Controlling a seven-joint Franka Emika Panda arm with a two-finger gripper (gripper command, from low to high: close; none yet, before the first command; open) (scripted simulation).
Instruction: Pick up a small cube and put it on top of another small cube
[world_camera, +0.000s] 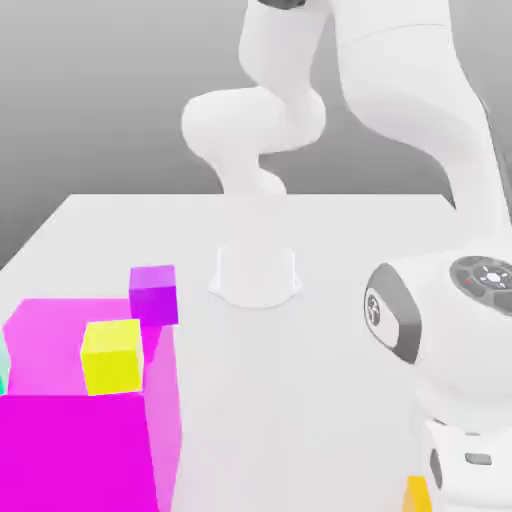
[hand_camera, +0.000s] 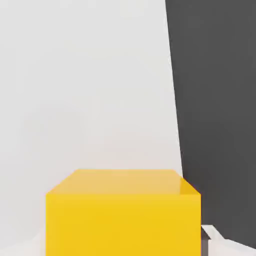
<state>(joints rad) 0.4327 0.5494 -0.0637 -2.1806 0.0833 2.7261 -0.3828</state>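
Close to the table (world_camera: 330, 400) edge, low over the small orange-yellow cube (hand_camera: 123, 215); cannot tell whether jaws pinch it or stand spread.

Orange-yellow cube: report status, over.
Claw low at the exterior view's bottom right, over the orange-yellow cube. Cube on the white table. Purple cube and lemon-yellow cube far off; nothing between.

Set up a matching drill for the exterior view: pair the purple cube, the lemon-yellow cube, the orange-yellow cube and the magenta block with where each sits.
Things:
1. purple cube
2. lemon-yellow cube
3. orange-yellow cube
4. magenta block

Places:
A. bottom edge of the view, right side, under the arm's hand
B. on top of the magenta block
C. bottom left corner, the largest thing
D. just behind the lemon-yellow cube, nearer the arm's base

Pairs: 1-D, 2-B, 3-A, 4-C
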